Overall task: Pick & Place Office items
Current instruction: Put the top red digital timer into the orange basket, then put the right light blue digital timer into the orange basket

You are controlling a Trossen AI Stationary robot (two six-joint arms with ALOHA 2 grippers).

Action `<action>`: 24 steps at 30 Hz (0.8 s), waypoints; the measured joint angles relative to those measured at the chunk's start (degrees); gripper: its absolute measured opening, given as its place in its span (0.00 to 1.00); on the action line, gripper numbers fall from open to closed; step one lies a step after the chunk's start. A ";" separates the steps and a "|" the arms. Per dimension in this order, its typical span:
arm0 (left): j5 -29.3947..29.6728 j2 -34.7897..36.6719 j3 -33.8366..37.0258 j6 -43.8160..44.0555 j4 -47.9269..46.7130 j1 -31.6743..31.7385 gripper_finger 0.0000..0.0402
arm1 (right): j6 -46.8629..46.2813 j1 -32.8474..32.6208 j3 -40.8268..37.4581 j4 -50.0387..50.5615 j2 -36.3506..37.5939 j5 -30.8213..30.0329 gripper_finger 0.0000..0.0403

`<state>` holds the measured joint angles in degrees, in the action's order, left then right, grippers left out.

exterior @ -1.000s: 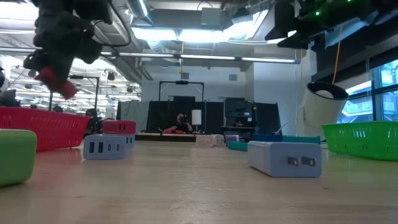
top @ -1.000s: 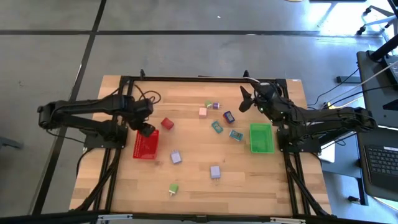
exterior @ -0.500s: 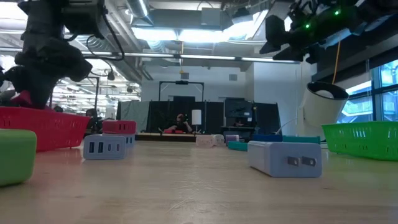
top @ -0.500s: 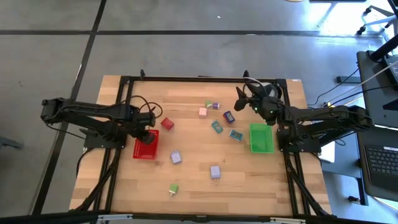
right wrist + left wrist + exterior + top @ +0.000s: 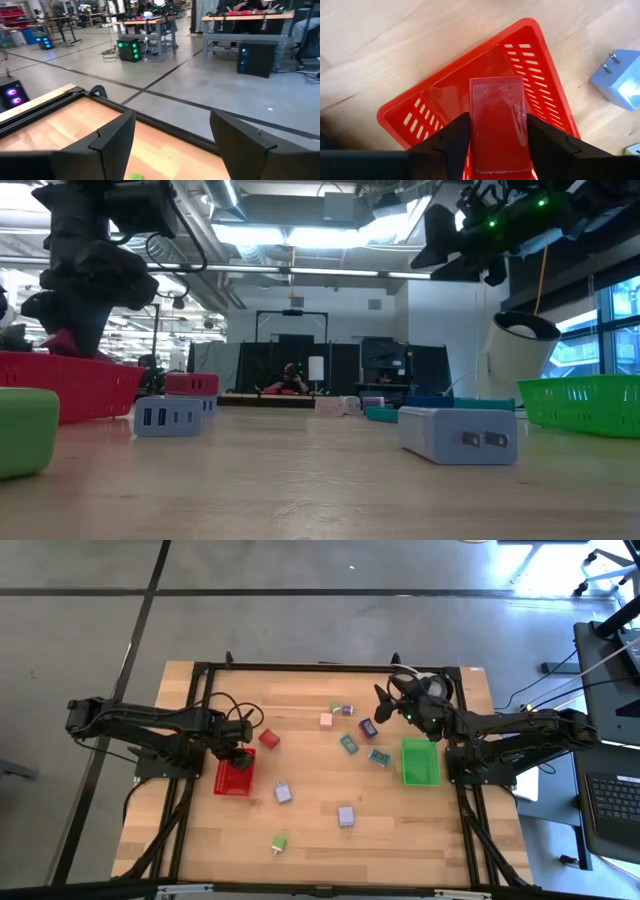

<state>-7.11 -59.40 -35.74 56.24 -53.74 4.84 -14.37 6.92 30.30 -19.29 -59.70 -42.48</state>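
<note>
1. Down it went! A second before, the left claw (image 5: 497, 150) had been up above the tabletop (image 5: 320, 830) with a red block pinched in it; by this moment it had dropped to the red tray (image 5: 234, 775), near the tabletop's left edge.
2. The red block (image 5: 498, 120) was clamped between the claw's two dark fingers (image 5: 449, 142), up about the tray's rim; whether it touched the floor of the tray could not be told.
3. My read: the carry was over and only the release was left for this piece.
4. The block's long axis ran straight out ahead between the fingers, its broad flat face turned up to the wrist camera and its far end aimed at the tray's middle.
5. Over on the other side, the right claw (image 5: 385, 700) had shifted only a little and hung high over the tabletop, fingers spread wide with nothing between them, just beside the dark purple block (image 5: 367, 727).
6. The green tray (image 5: 420, 762) sat near the right edge. A second red block (image 5: 268, 738), a pink one (image 5: 326, 720), two teal ones (image 5: 349, 744), two lavender adapters (image 5: 283, 793) and a green block (image 5: 279, 842) lay loose, so plenty of sorting remained.
</note>
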 joint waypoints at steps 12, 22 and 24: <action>-1.29 0.04 -1.85 -6.08 -0.06 0.19 0.58 | 0.00 0.02 0.00 0.02 0.02 7.21 0.65; 6.20 0.04 -12.77 -18.22 -0.02 0.24 0.57 | -2.79 0.02 15.78 35.50 -0.43 12.72 0.65; 10.32 0.07 -14.71 -20.77 0.03 0.24 0.58 | -6.84 0.02 18.67 43.45 -1.29 15.07 0.65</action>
<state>3.20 -59.33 -50.44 35.47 -53.70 5.08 -21.21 6.94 48.97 24.16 -60.99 -27.41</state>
